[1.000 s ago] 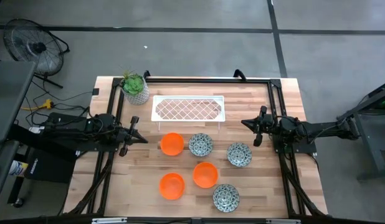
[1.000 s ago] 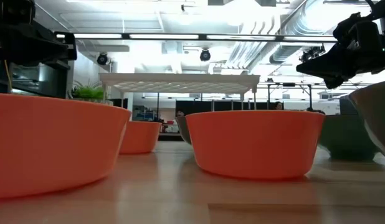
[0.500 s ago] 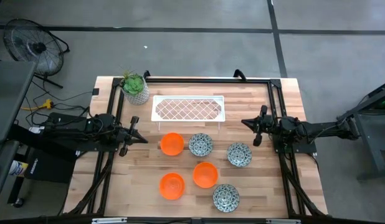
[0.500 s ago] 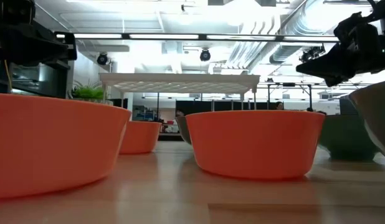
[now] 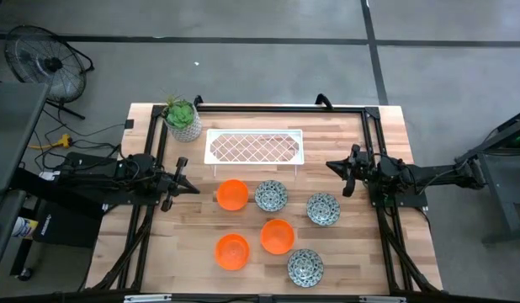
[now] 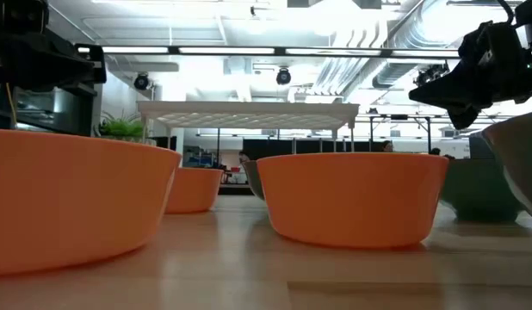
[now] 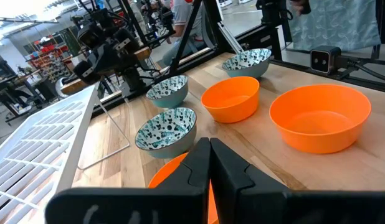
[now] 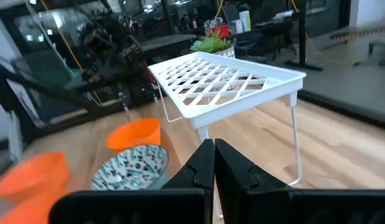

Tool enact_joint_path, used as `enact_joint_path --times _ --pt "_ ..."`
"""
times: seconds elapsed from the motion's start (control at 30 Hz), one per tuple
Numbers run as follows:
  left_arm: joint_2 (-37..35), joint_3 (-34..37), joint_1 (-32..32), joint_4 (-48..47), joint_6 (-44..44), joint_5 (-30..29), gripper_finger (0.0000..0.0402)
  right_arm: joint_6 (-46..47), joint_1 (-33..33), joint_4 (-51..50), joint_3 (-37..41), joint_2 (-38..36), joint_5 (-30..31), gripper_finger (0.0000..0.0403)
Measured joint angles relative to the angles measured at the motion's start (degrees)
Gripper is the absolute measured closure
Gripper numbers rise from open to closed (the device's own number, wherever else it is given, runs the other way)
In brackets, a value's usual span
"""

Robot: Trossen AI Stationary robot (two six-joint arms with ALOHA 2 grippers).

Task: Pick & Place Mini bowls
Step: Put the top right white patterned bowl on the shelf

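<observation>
Six mini bowls stand on their bases on the wooden table. Three are orange and three are white with a dark pattern. My left gripper hovers shut at the table's left side, pointing level toward the bowls; its own view shows the fingers closed on nothing. My right gripper hovers shut at the right side, above and clear of the bowls, its fingers together and empty.
A white lattice wire rack stands on thin legs behind the bowls. A green plant in a white pot sits at the far left corner. Black frame rails run along the table's sides. Bare wood lies on the right.
My right gripper has rolled a little about its own pointing line while staying in place, still shut. The bowls and the left arm have kept still.
</observation>
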State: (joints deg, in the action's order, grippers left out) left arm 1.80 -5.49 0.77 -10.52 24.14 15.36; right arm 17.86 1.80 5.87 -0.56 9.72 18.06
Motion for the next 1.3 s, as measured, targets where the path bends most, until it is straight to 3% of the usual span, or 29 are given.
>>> enact_joint_path --times 0.33,0.7,1.3 --pt "0.00 0.01 0.00 0.00 0.00 0.00 0.0401 17.94 0.00 0.02 -0.02 0.00 -0.36 0.0402" --pt "-0.01 -0.01 0.00 0.00 0.00 0.00 0.0401 18.17 -0.01 1.95 0.00 -0.01 -0.66 0.0402" --pt "-0.01 0.01 -0.02 0.00 0.00 0.01 0.0401 16.38 0.00 1.73 -0.02 -0.01 -17.26 0.0394"
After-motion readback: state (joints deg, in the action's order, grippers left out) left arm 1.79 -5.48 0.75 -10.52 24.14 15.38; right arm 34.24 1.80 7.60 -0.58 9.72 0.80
